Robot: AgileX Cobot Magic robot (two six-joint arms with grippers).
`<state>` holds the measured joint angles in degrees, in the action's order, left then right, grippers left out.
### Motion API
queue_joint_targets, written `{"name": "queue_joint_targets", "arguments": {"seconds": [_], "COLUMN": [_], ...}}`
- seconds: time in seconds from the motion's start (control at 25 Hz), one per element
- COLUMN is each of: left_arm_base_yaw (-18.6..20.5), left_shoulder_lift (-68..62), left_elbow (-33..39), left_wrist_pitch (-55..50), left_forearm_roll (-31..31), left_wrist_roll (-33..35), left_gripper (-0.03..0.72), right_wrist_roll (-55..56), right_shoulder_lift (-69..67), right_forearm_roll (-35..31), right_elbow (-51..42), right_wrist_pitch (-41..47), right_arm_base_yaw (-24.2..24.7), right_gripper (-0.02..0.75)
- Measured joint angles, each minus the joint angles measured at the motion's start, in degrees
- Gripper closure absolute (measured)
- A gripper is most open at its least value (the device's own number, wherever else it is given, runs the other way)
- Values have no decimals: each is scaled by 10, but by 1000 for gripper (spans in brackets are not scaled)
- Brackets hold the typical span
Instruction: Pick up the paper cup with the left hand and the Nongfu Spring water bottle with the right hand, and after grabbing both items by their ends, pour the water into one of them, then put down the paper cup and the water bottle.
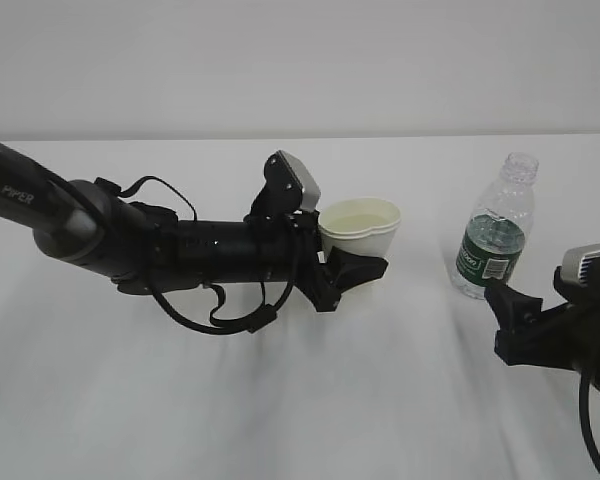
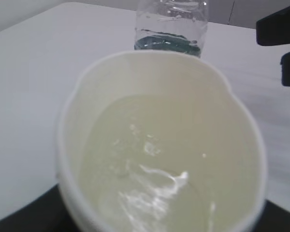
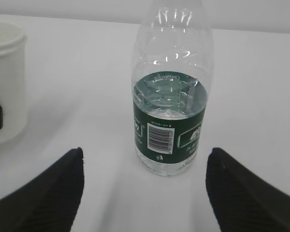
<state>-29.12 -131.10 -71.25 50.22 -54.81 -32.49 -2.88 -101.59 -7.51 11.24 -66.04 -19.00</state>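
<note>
Gripping the cup (image 1: 361, 228) between its jaws, the left hand (image 1: 338, 262) held it upright above the table (image 1: 280, 400), water (image 2: 150, 169) visible inside. The bottle (image 3: 170, 96) stood upright on the table just ahead of the right hand (image 3: 145, 193), whose jaws were spread wide, touching nothing.

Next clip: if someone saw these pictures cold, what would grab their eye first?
Probably the paper cup held off the table in the left hand, its rim squeezed slightly out of round, with water pooled inside. Next, the Nongfu Spring water bottle standing upright and uncapped on the white table to the right. The right hand sits just in front of it, fingers spread wide on either side, not touching.
</note>
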Motion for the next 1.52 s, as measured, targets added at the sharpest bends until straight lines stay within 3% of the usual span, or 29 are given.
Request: {"name": "queue_joint_targets", "arguments": {"seconds": [0.24, 0.8, 1.52], "left_arm_base_yaw": [28, 138, 188], "left_shoulder_lift": [0, 0, 1], "left_elbow": [13, 79, 148], "left_wrist_pitch": [24, 131, 139], "left_forearm_roll": [-2, 5, 54], "left_wrist_roll": [0, 38, 139], "left_gripper": [268, 270, 274], "right_wrist_roll": [0, 0, 1], "right_shoulder_lift": [0, 0, 0], "right_forearm_roll": [0, -1, -6], "right_elbow": [0, 0, 0], "right_wrist_pitch": [0, 0, 0], "right_arm_base_yaw": [0, 0, 0], "right_gripper": [148, 149, 149]}}
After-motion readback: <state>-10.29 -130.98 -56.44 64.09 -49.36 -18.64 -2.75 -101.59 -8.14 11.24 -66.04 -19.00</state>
